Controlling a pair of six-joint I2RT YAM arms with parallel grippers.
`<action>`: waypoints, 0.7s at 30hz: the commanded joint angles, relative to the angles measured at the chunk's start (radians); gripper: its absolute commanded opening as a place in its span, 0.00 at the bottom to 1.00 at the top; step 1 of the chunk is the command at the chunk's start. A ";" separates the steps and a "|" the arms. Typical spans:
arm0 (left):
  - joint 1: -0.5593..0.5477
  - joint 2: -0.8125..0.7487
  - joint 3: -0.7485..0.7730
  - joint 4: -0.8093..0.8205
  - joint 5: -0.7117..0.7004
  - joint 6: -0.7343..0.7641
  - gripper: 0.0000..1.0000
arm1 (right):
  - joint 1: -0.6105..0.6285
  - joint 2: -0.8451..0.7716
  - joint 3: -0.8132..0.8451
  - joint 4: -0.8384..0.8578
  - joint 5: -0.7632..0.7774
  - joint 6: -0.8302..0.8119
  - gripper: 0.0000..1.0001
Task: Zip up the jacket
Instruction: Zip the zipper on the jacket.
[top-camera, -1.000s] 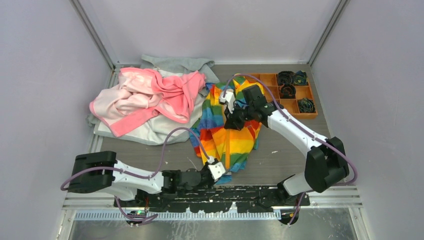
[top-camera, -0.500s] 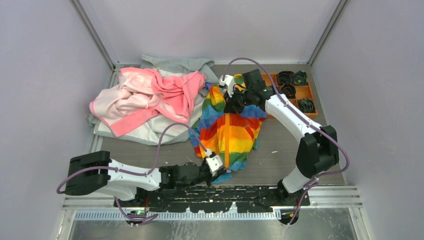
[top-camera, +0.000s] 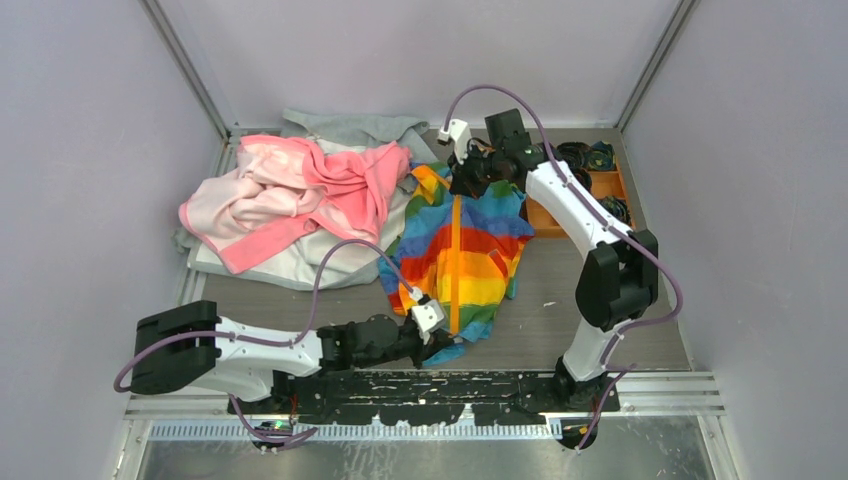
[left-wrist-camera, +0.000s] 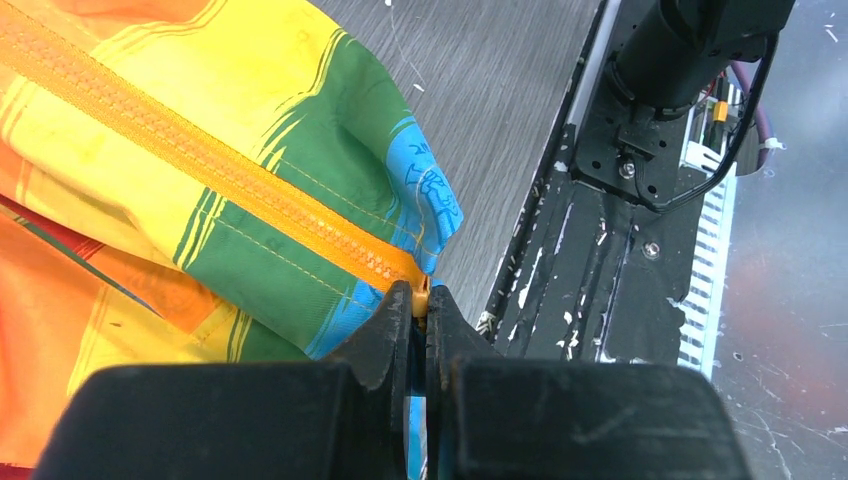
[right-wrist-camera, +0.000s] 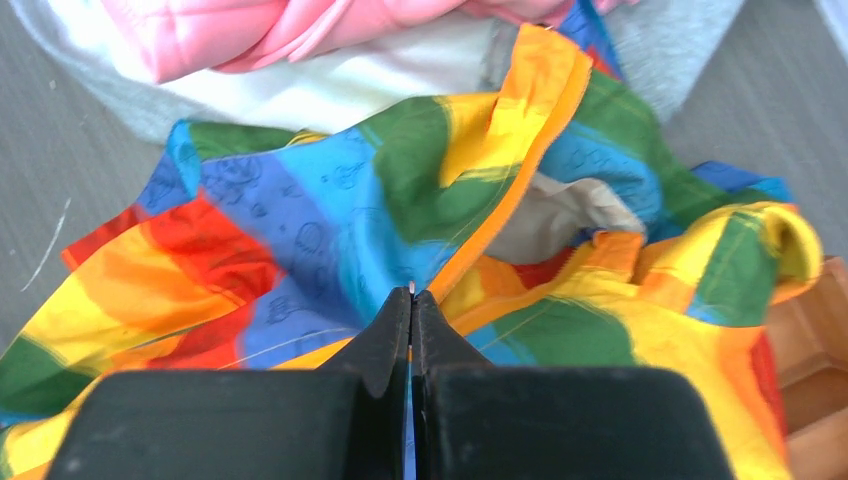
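Note:
The rainbow-striped jacket (top-camera: 490, 250) lies stretched lengthwise mid-table, its orange zipper (top-camera: 455, 260) running straight from hem to collar. My left gripper (top-camera: 440, 338) is at the near hem. The left wrist view shows it (left-wrist-camera: 421, 300) shut on the bottom end of the zipper (left-wrist-camera: 200, 165). My right gripper (top-camera: 462, 185) is at the far end near the collar. In the right wrist view it (right-wrist-camera: 411, 293) is shut on the small metal zipper pull (right-wrist-camera: 411, 287). Beyond the pull the two front edges part, and cream lining (right-wrist-camera: 560, 215) shows there.
A pink garment (top-camera: 300, 190) lies piled on a grey garment (top-camera: 350, 130) at the back left, touching the jacket's left shoulder. An orange compartment tray (top-camera: 545, 215) with dark coiled items stands at the back right, partly under the right arm. The black base rail (top-camera: 450, 385) runs along the near edge.
My right gripper has moved away from me along the zipper toward the collar, and the jacket front has drawn straight and flatter. My left gripper has kept its hold at the hem.

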 joint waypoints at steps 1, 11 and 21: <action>0.003 -0.014 0.026 -0.029 0.112 -0.041 0.00 | -0.028 0.026 0.136 0.098 0.055 -0.041 0.01; 0.028 -0.034 0.017 -0.050 0.136 -0.069 0.00 | -0.048 0.129 0.324 0.083 0.085 -0.059 0.01; 0.057 -0.050 0.017 -0.078 0.172 -0.088 0.00 | -0.054 0.177 0.417 0.107 0.114 -0.061 0.01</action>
